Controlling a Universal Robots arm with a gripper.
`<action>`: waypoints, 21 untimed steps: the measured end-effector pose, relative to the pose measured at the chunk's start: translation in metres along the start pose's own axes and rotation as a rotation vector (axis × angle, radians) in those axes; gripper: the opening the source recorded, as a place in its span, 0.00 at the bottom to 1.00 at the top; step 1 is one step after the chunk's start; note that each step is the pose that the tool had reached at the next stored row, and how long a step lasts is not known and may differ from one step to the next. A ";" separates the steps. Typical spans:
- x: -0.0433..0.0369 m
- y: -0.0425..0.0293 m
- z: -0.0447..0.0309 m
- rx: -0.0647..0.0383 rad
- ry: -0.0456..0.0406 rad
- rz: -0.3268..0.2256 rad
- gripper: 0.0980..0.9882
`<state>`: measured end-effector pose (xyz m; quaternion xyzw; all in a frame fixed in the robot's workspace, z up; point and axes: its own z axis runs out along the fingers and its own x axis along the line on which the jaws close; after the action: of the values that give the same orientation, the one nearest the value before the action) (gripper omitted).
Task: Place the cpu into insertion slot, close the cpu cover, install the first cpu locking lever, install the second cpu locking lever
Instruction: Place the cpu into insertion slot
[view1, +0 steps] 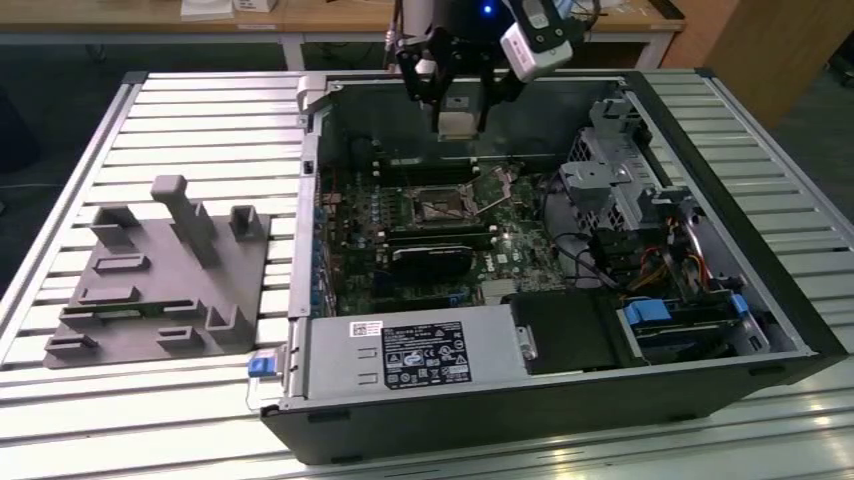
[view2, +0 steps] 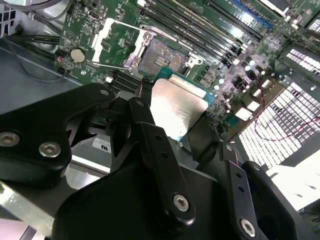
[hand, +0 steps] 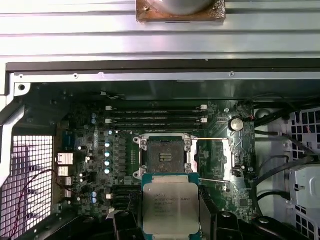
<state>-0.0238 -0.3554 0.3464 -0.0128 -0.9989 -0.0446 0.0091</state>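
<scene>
My gripper (view1: 455, 112) hangs over the far side of the open computer case, shut on the cpu (view1: 457, 124), a small silver-topped square chip. In both wrist views the cpu (view2: 176, 102) (hand: 169, 206) sits between the two dark fingers (view2: 150, 130), clear of the board. The insertion slot (hand: 164, 156) (view2: 162, 54) (view1: 438, 203) lies bare below, its dark centre exposed. The cpu cover (hand: 216, 159) (view2: 111, 40) is swung open to one side of the slot, with thin metal levers along it.
A grey fixture block (view1: 160, 270) stands on the slatted table at the exterior view's left. Inside the case are memory sticks (hand: 157, 117), a black card (view1: 434, 250), a labelled power supply (view1: 424, 352), and a drive cage with cables (view1: 627, 185) at the exterior view's right.
</scene>
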 end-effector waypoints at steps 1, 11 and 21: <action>0.0000 -0.0001 0.0012 0.000 0.0000 0.000 0.50; -0.0003 -0.0013 0.0141 0.001 0.0000 0.000 0.50; -0.0003 -0.0024 0.0270 0.003 -0.0001 0.000 0.50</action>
<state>-0.0240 -0.3554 0.3193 -0.0128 -0.9990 -0.0429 0.0091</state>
